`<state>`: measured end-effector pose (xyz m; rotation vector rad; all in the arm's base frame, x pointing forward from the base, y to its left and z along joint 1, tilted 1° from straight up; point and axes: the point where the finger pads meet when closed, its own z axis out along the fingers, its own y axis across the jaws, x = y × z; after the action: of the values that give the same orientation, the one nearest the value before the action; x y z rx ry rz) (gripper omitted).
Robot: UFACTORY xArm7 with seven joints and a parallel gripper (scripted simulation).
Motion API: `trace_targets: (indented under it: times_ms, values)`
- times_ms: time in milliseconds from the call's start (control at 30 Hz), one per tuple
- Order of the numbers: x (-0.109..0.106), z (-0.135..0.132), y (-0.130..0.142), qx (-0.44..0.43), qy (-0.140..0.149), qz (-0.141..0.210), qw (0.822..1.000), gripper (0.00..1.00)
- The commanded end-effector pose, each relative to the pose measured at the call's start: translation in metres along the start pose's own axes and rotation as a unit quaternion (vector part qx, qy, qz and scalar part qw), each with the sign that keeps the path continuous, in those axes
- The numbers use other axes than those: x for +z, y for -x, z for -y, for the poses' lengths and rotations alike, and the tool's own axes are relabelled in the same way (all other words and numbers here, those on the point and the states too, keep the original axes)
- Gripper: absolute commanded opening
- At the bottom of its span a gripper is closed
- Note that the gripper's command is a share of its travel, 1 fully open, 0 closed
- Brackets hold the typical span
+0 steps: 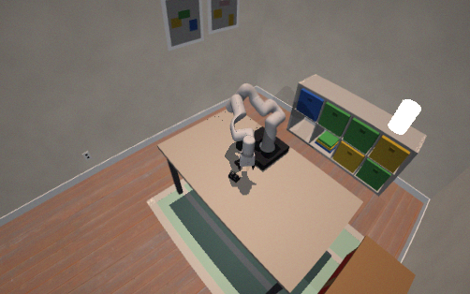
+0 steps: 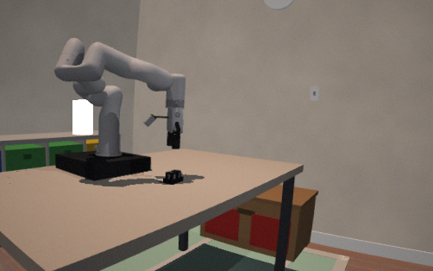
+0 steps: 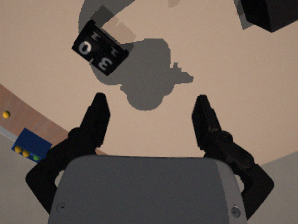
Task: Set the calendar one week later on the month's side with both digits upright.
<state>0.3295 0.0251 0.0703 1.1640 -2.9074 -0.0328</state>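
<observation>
Small black calendar (image 3: 100, 47), two white-digit cubes side by side, on table (image 2: 241, 173)

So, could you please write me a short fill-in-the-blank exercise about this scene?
1. The hand is ____ and holds nothing.
2. The calendar rests on the ____.
3. The arm stands on a base coloured ____.
4. In the wrist view, the calendar lies toward the upper ____.

Missing words: open; table; black; left

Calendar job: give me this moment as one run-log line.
gripper: open, holds nothing | position: above table, short of calendar | calendar: on table, untouched, seen askew in wrist view | cubes: both in tray
</observation>
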Motion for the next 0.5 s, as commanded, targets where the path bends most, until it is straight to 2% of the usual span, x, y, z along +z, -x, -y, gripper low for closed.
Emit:
trace_targets:
  times_ms: [0,200,300,367,467]
  values:
    - [0.001,-0.016,0.003,-0.087,0.001,0.002,0.996,1.0]
    - [0.003,-0.03,0.004,-0.163,0.0,0.002,0.987,1.0]
    - [0.004,-0.041,0.004,-0.22,-0.001,0.003,0.976,1.0]
    - [0.004,-0.041,0.004,-0.22,-0.001,0.003,0.976,1.0]
    - [0.006,-0.053,0.004,-0.285,-0.002,0.003,0.959,1.0]
